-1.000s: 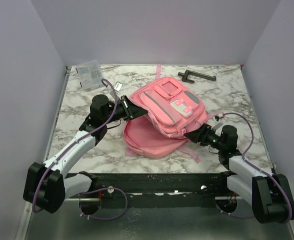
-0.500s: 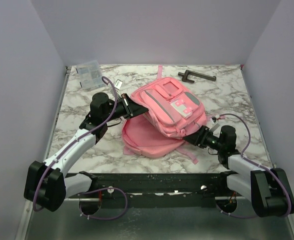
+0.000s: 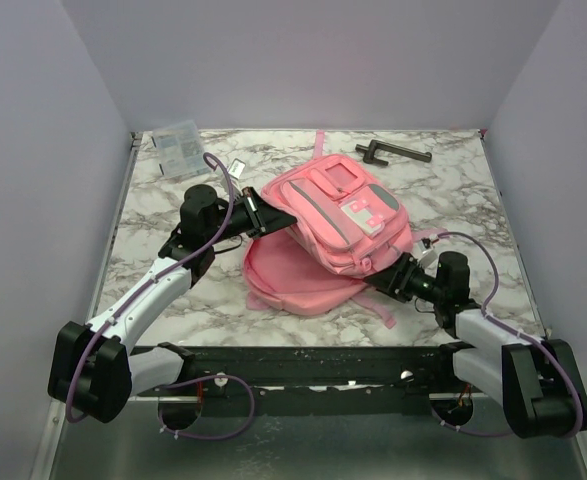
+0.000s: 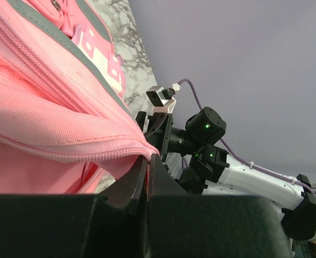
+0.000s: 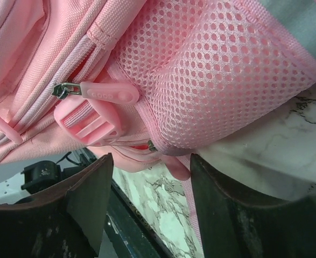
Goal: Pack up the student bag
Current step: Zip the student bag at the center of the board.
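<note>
**Item 1, left gripper**. The jaws are closed flat together, and the zippered rim of the student bag is pinched between them. From above, this gripper is seen at the bag's left side. There the bag's upper body is held above a lower pink panel that is spread on the table.

**Item 2, right gripper**. The jaws are spread apart and nothing is clasped. They are set against the bag's near right corner. A pink zip pull is seen in the gap, but whether it is touched cannot be told. Just beyond the fingers are recorded:
- a mesh pocket
- a pink zip pull
- a pink buckle

**Item 3, student bag**. The bag is placed mid-table between the two grippers, with its grey-trimmed front pockets turned upward. A white-and-pink patch is shown on the front.

**Item 4, surroundings.**
- A black handle-shaped tool is laid near the far edge, apart from the bag.
- A clear packet is laid at the far left corner.
- A small tag-like piece is laid beside the left arm; it is too small to be identified.
</note>
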